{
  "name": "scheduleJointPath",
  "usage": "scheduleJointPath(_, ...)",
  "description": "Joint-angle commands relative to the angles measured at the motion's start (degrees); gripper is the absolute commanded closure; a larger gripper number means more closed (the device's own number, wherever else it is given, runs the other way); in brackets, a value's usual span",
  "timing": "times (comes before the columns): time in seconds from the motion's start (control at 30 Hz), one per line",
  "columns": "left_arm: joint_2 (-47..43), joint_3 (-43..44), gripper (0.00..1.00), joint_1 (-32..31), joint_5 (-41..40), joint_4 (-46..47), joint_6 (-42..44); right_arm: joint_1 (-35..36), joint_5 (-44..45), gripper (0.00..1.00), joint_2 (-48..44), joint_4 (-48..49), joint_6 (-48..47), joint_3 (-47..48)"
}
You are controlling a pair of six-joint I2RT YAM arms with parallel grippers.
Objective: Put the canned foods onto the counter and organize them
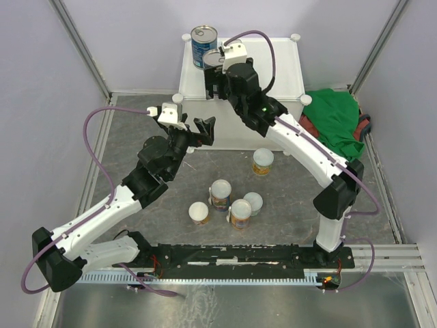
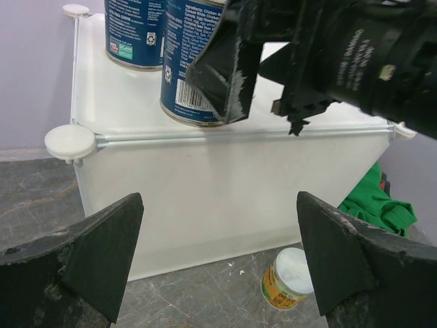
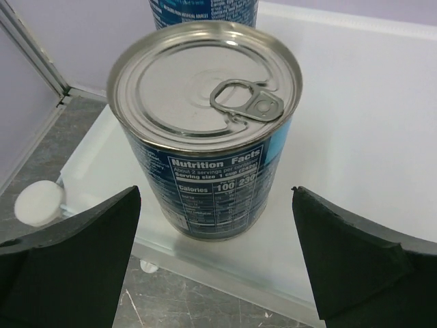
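Note:
Two dark blue cans with silver pull-tab tops stand on the white counter (image 1: 273,61) near its left side, one at the back (image 1: 203,39) and one at the front (image 1: 214,59). My right gripper (image 1: 218,83) is open, its fingers on either side of the front blue can (image 3: 205,130) and a little nearer than it, not touching. My left gripper (image 1: 203,130) is open and empty in front of the counter's front wall (image 2: 205,178). Several yellow-labelled cans stand on the floor: one alone (image 1: 263,162), the others clustered (image 1: 220,194).
A green cloth (image 1: 338,123) lies to the right of the counter. Round white knobs mark the counter's corners (image 1: 177,98). Cage posts and walls close in the sides. The lone yellow can (image 2: 290,279) sits low in the left wrist view.

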Motion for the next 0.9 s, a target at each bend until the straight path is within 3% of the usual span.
scheduleJointPath(0.0, -0.44, 2.21, 0.01, 0.35, 0.71, 2.42, -2.01, 0.84, 0.66, 0.01, -4.0, 2.76, 0.07, -1.09)
scheduleJointPath(0.53, 0.87, 4.31, 0.01, 0.49, 1.9, 2.26, -1.21, 2.14, 6.45, 0.01, -20.93, 7.6, 1.7, -19.26)
scheduleJointPath(0.87, 8.14, 10.81, 0.01, 0.47, 4.0, 1.59, 0.54, 2.04, 14.4, 0.0, -33.05, 7.11, 3.89, -30.77)
